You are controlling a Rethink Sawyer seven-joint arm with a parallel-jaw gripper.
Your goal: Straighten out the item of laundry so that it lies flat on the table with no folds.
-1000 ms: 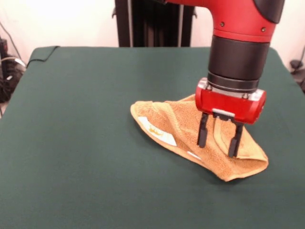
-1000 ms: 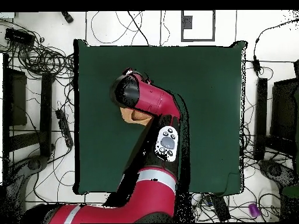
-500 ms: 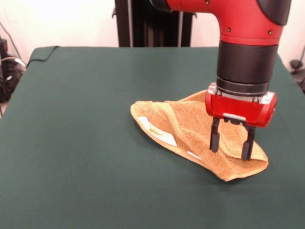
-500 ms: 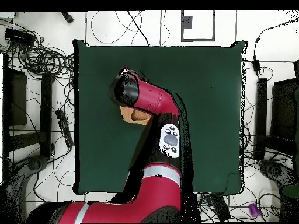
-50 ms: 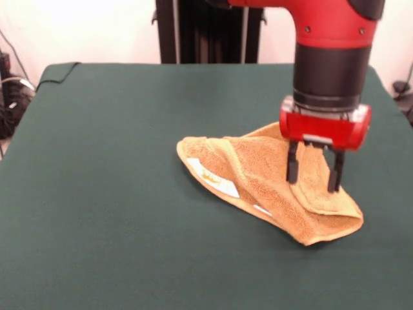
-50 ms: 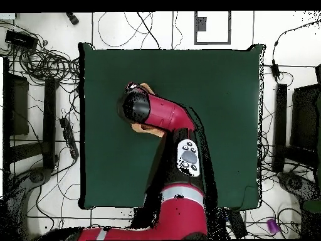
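The gripper (image 5: 314,172) hangs with its two dark fingers (image 5: 292,168) spread apart, pointing straight down over the right part of the towel (image 5: 258,181), tips above the terry, though how far is hard to judge from the front view. The towel lies crumpled and folded over itself on the green table (image 5: 116,194), right of centre in the front view, with a paler band and a small white label (image 5: 221,183) showing along its near-left edge. From overhead the red arm (image 6: 166,116) covers nearly all of the cloth, leaving only slivers of orange beside the wrist.
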